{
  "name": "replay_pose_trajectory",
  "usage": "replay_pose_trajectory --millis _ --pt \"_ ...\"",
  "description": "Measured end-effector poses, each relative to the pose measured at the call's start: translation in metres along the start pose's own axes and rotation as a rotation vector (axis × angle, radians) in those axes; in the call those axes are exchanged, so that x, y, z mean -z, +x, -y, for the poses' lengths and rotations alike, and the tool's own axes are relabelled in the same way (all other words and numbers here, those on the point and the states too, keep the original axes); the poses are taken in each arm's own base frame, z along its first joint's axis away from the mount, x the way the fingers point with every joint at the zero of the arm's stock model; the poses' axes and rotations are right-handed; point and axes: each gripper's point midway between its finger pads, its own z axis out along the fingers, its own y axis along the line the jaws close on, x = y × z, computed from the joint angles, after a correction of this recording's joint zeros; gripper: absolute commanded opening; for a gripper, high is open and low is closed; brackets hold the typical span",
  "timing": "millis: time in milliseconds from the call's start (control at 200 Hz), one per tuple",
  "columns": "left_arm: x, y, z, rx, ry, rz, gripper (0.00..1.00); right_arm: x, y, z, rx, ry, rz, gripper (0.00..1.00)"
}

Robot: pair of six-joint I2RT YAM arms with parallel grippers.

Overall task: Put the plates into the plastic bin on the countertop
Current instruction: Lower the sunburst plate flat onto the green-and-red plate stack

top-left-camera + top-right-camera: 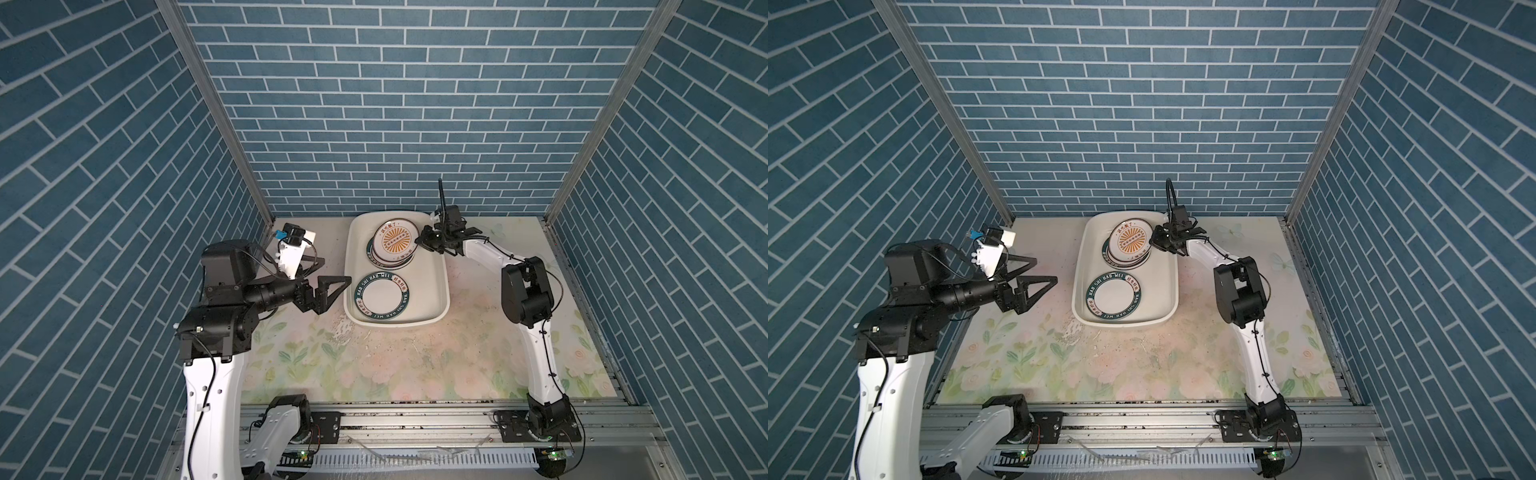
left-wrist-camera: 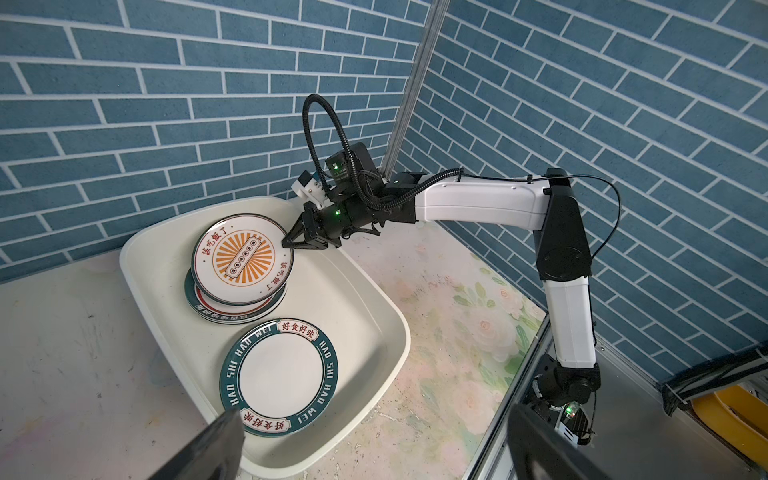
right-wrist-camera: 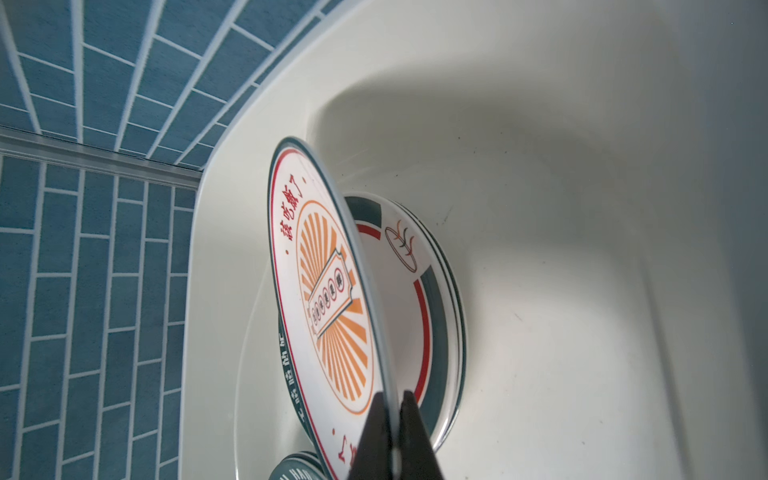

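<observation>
Blue brick-patterned walls [image 1: 374,104] close in three sides of a worn, flower-printed worktop [image 1: 415,365]. On the left, the left hand [image 1: 337,269] hangs released, jaws apart and holding nothing, near the cream plastic bin [image 1: 434,286]. Flat in the bin's near end lies a teal-rimmed plate [image 1: 381,296] with white lettering. At the far end sits a stack of plates [image 1: 371,254]. Tilted over it is the sunburst plate [image 1: 395,240], white with an orange centre, its right edge pinched by the clenched right hand [image 1: 419,243].
</observation>
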Motion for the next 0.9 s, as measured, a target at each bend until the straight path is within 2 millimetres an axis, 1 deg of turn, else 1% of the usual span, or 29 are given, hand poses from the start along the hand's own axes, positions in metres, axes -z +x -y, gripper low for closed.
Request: replay_pose_trajectory --millis 315,695,900 --pt "0.0000 -0.0001 0.0003 0.000 0.002 0.000 0.99 -0.0046 0.0028 0.0033 -0.032 -0.002 -0.009 0.00" --pt "0.0000 -0.0001 0.0003 0.000 0.002 0.000 1.00 -0.0057 0.0030 0.0032 -0.040 -0.006 -0.010 0.00" --pt "0.0000 -0.0001 0.0004 0.000 0.002 0.000 1.00 -0.0098 0.0041 0.0018 -0.061 -0.022 -0.012 0.01"
